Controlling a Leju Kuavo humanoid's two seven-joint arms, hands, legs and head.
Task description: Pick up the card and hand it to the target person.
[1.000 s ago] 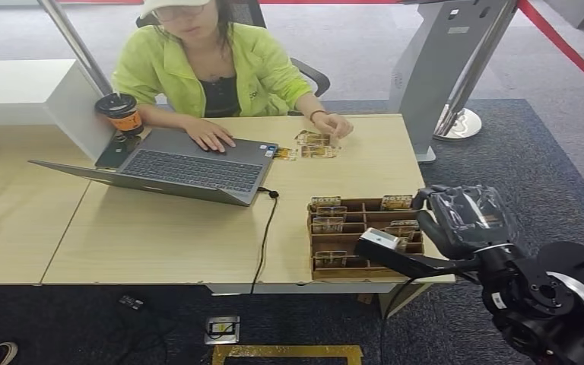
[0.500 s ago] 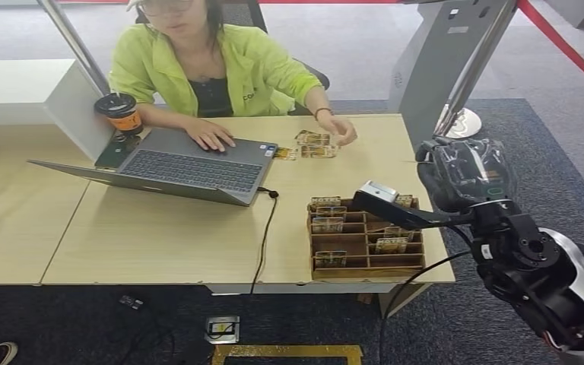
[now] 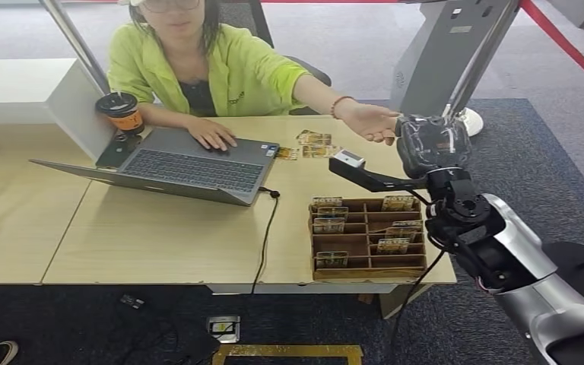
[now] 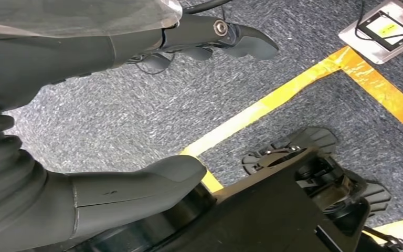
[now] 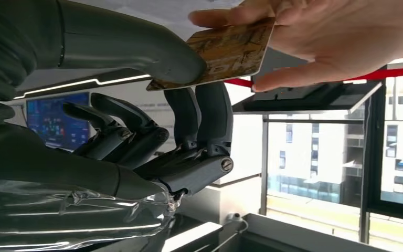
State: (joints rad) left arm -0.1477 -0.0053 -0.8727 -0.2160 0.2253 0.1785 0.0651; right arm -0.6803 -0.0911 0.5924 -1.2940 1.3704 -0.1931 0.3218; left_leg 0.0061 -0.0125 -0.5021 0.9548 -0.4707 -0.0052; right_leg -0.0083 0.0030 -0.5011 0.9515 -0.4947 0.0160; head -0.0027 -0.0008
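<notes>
Golden-brown card (image 5: pixel 224 52), pinched by the right hand (image 5: pixel 152 100), has risen from the wooden organiser (image 3: pixel 366 237) to the person's hand (image 3: pixel 370 121), now touching it: handover underway. Left hand (image 4: pixel 136 37) hangs empty.

Wooden table (image 3: pixel 160 236) carries laptop (image 3: pixel 175 163), coffee cup (image 3: pixel 120 112), card rack (image 3: pixel 366 236), perhaps loose cards (image 3: pixel 313 144).

right hand (image 5: pixel 152 131) raised, pinching card (image 5: pixel 225 52), left hand (image 4: pixel 84 105) hanging empty

floor (image 3: pixel 365 61) grey carpet — yellow stripe | table (image 3: pixel 160 236) light wood
</notes>
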